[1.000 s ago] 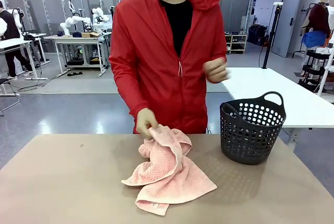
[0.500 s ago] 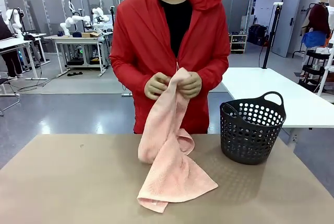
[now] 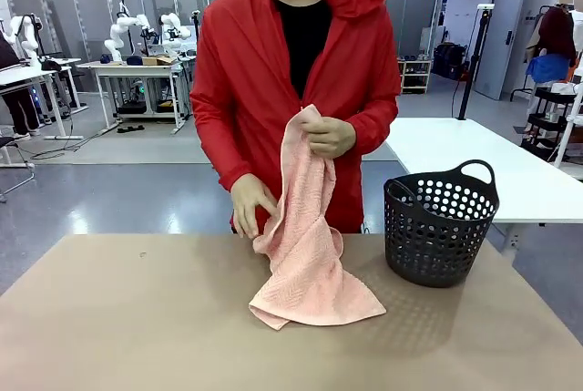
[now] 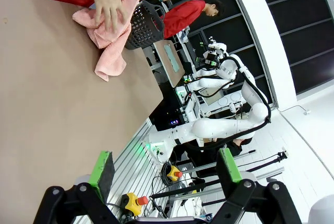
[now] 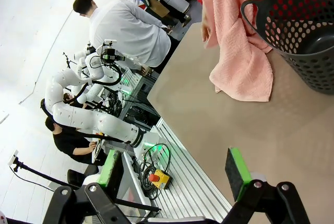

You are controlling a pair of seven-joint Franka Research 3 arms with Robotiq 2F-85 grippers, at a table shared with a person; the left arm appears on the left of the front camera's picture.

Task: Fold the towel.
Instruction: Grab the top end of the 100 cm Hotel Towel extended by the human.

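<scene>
The towel [image 3: 305,254] hung from the person's raised hand [image 3: 328,136] at chest height, its lower end bunched on the tabletop [image 3: 109,318] just beside the basket [image 3: 439,222], the other hand [image 3: 250,204] on its edge lower down. The left claw [image 4: 164,156] and right claw [image 5: 175,164] stood open and empty, well apart from it. The fold would likely go best with the cloth spread flat, corners matched, kept clear of the basket.

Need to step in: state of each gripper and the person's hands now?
Left gripper: open, empty.
Right gripper: open, empty.
Raised hand: holding the towel.
Lower hand: on the towel.
</scene>
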